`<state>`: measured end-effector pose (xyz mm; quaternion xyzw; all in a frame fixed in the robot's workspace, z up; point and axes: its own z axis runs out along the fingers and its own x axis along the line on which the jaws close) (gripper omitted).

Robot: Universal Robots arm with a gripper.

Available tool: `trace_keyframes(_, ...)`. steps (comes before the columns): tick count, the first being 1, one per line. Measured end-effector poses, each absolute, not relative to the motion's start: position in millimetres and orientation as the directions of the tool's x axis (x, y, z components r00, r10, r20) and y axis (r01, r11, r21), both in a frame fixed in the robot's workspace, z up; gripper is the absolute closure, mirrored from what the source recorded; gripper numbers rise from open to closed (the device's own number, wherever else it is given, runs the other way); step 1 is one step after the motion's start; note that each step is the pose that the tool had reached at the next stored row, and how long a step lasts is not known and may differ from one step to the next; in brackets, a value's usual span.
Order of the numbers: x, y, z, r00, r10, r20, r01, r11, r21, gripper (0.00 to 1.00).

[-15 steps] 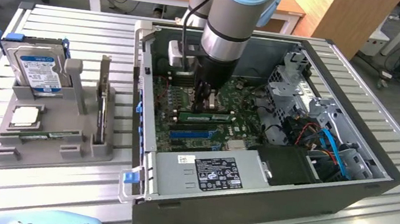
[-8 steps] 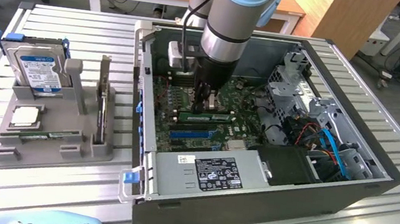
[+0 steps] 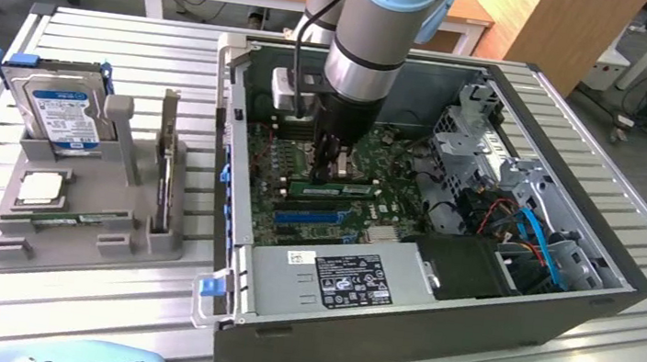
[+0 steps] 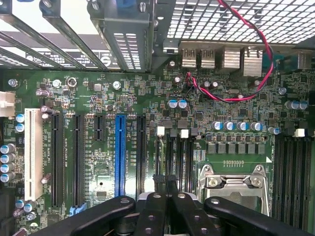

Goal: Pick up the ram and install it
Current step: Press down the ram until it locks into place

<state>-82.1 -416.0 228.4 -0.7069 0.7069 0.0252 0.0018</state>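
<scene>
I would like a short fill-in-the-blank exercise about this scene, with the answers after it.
1. The gripper is inside the open computer ____.
2. The hard drive stands in the grey ____ beside the computer.
3. The hard drive's label is ____.
4. In the wrist view, the long slot between the black ones is ____.

Answers: case; holder; blue; blue

**Materials and surface finishes of the open computer case and its surroundings**

Case (image 3: 403, 339) — matt dark-grey sheet metal, with bare perforated steel (image 4: 221, 19) at the rear. Motherboard (image 4: 147, 108) — glossy green laminate carrying matt black and blue plastic slots (image 4: 120, 152) and a bright metal socket frame (image 4: 234, 179). Hand (image 4: 165, 189) — matt black fingers with small screws. Holder (image 3: 83, 235) — matt grey plastic. Hard drive (image 3: 61, 107) — silvery metal under a glossy blue label. Bench (image 3: 130, 46) — ribbed, pale aluminium slats.
</scene>
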Motion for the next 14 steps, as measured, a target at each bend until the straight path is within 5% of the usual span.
trace_keyframes(14,-82.1,-415.9,226.1,-0.001,-0.999,-0.039,-0.999,-0.001,0.033,0.9)
